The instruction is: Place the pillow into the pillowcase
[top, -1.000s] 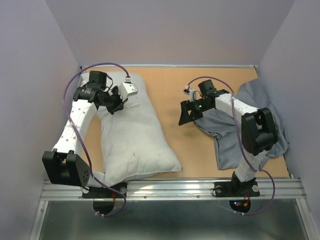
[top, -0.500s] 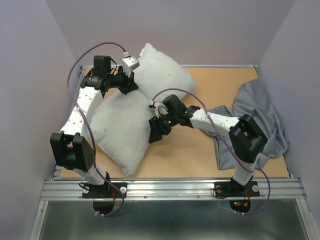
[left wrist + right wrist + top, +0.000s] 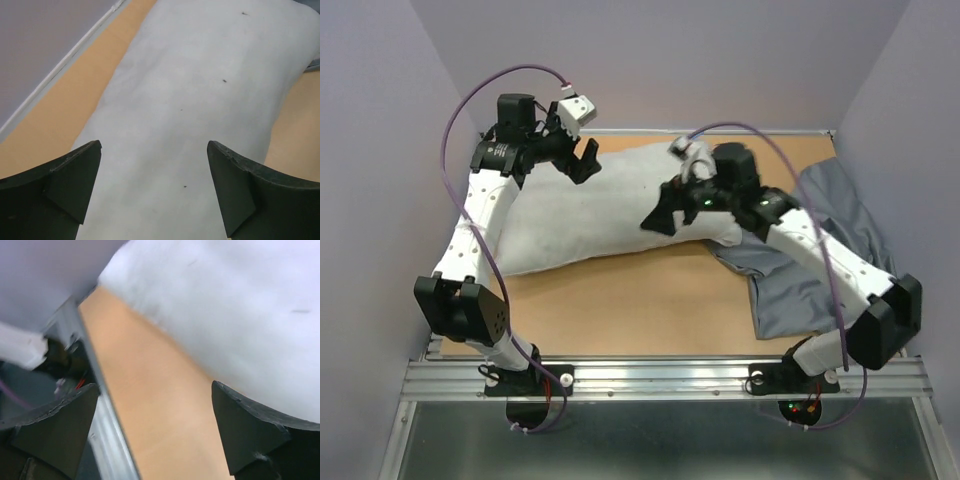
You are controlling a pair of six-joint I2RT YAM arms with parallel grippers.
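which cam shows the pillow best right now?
Top external: nearly the whole pillow is visible, lying crosswise. Left wrist shows only a stretch of its speckled fabric; right wrist, just a blurred edge.

pillow point(image 3: 582, 215): below and ahead of left gripper point(image 3: 584, 162) | right gripper point(image 3: 662, 214): over pillow's right end | pillowcase point(image 3: 820, 275): on table point(image 3: 650, 300), under right arm, meeting pillow's end

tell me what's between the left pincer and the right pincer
Only the pillow: in the top view its off-white surface fills the stretch from the left pincer to the right pincer. Nothing else lies there.
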